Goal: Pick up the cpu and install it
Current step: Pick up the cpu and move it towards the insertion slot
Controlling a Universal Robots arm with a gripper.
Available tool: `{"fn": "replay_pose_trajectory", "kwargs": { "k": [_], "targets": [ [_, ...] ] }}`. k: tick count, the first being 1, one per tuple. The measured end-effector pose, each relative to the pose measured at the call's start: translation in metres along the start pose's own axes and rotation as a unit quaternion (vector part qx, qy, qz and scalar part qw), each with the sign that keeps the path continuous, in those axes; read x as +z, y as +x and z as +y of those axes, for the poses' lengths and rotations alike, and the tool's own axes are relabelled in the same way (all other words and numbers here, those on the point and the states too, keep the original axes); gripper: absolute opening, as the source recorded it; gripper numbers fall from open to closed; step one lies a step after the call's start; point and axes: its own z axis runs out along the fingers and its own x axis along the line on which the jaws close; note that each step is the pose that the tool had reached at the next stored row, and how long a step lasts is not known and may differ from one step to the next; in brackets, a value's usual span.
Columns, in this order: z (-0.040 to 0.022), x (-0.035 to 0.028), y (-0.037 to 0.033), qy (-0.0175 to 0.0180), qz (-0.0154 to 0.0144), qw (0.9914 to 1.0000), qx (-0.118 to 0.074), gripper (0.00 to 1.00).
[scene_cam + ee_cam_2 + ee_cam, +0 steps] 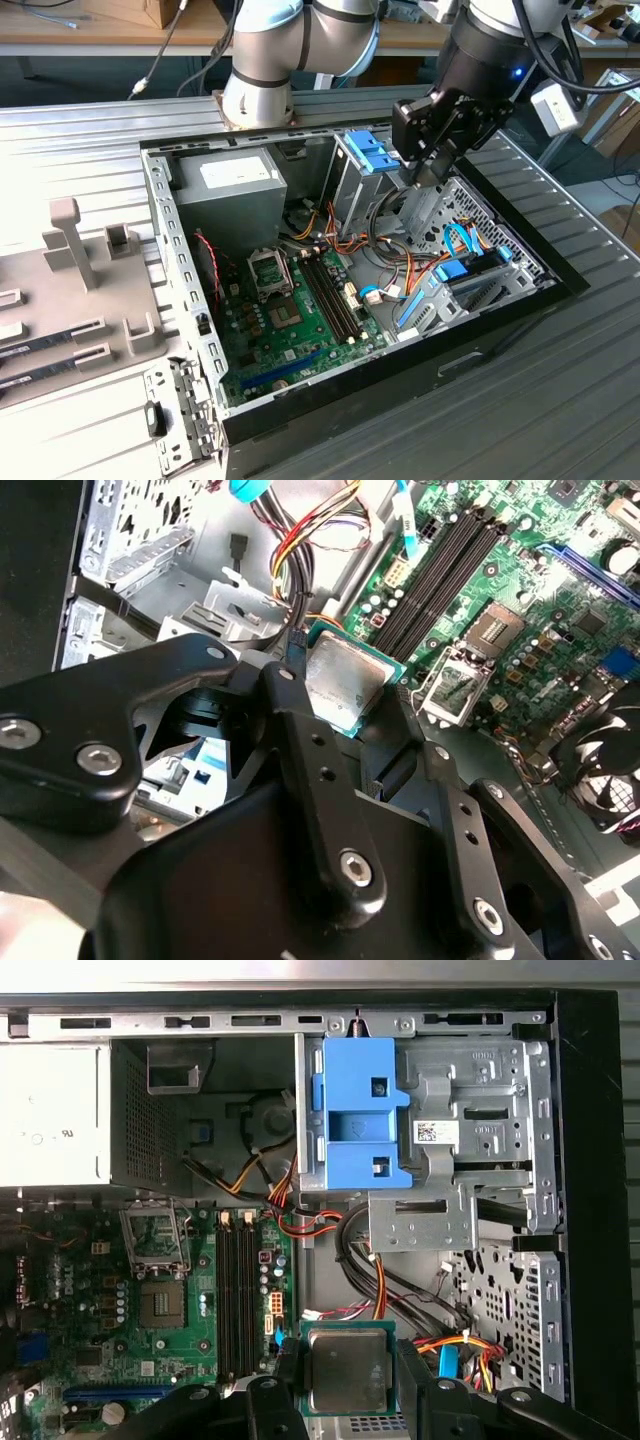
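Holding one cpu (347, 1368) tight between two fingers (288, 1380) of one gripper (418, 176), well apart from one motherboard socket (155, 1235).

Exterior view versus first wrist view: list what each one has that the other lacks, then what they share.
Exterior view: the arm, the ribbed table, and a grey rack at the exterior view's left.
First wrist view: the cpu, silver top showing, clamped in the gripper.
Shared: the blue bracket, the socket, the memory slots and the power supply.
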Motion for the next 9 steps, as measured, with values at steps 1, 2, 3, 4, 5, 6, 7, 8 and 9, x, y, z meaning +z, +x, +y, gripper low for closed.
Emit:
{"fn": "replay_pose_trajectory", "kwargs": {
  "k": [1, 2, 3, 4, 5, 6, 7, 8, 9],
  "targets": [
    [-0.0002, 0.0002, 0.0008, 0.0, 0.0, 1.0, 0.0, 0.47],
    [-0.0004, 0.0003, 0.0015, 0.0, 0.0, 1.0, 0.0, 0.47],
    [-0.0005, 0.0005, 0.002, 0.0, 0.0, 1.0, 0.0, 0.47],
    [-0.0008, 0.0007, 0.0026, 0.0, 0.0, 1.0, 0.0, 0.47],
    [-0.0009, 0.001, 0.0028, 0.0, 0.0, 1.0, 0.0, 0.47],
    [-0.0011, 0.0016, 0.0031, 0.0, 0.0, 1.0, 0.0, 0.47],
    [-0.0012, 0.0019, 0.0032, 0.0, 0.0, 1.0, 0.0, 0.47],
    [-0.0012, 0.0021, 0.0033, 0.0, 0.0, 1.0, 0.0, 0.47],
    [-0.0014, 0.0026, 0.0034, 0.0, 0.0, 1.0, 0.0, 0.47]
  ]
}}
